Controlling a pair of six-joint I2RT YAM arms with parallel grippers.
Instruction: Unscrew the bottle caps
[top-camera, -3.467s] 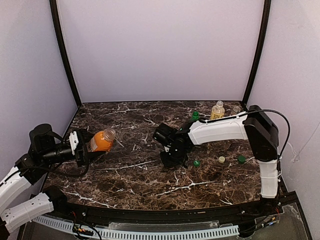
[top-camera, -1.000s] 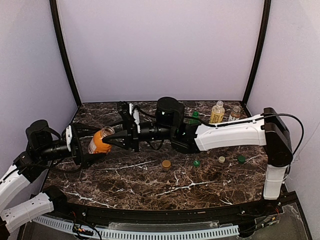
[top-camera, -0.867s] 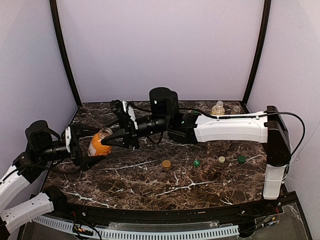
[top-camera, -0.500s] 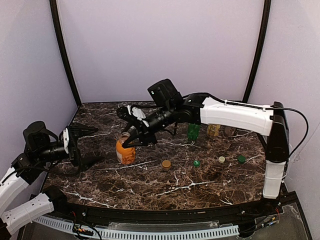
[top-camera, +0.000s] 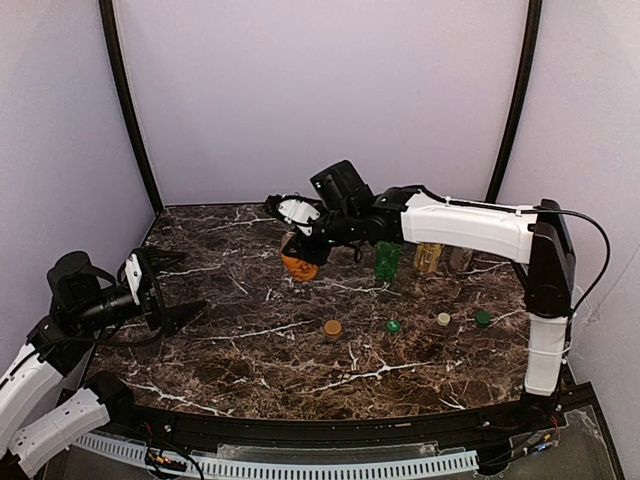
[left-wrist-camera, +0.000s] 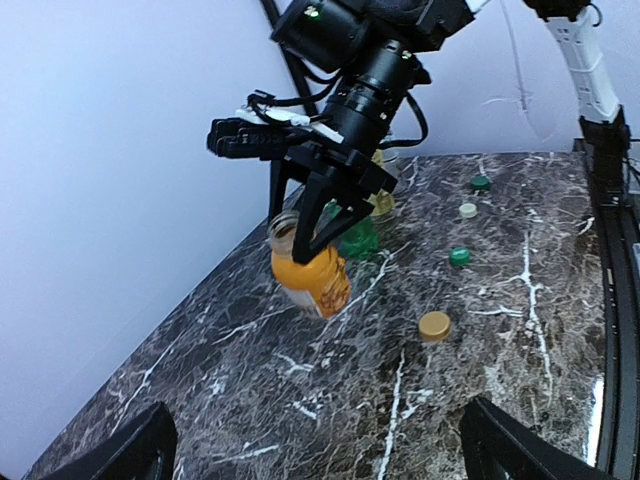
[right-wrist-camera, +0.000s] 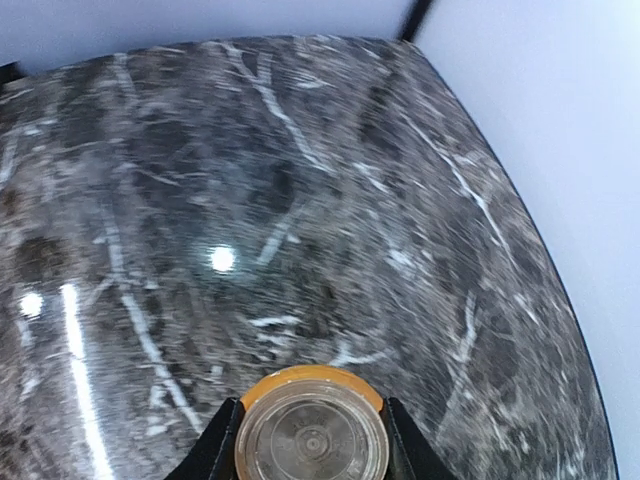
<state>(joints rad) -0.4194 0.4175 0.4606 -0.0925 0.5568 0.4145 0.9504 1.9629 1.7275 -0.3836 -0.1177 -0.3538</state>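
Top external view: orange bottle (top-camera: 298, 265), tilted, is clamped at the neck by the right gripper (top-camera: 300, 247) over the marble table (top-camera: 250, 370), just left of the green bottle (top-camera: 387, 260). Left gripper (top-camera: 178, 289) is spread wide and empty, well apart near the left edge. A tan cap (top-camera: 332, 327) is lying loose near the table's middle.

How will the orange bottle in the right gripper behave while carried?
The orange bottle hangs tilted and uncapped in the right gripper, so its contents may spill. Its smooth round body would probably roll if laid down.
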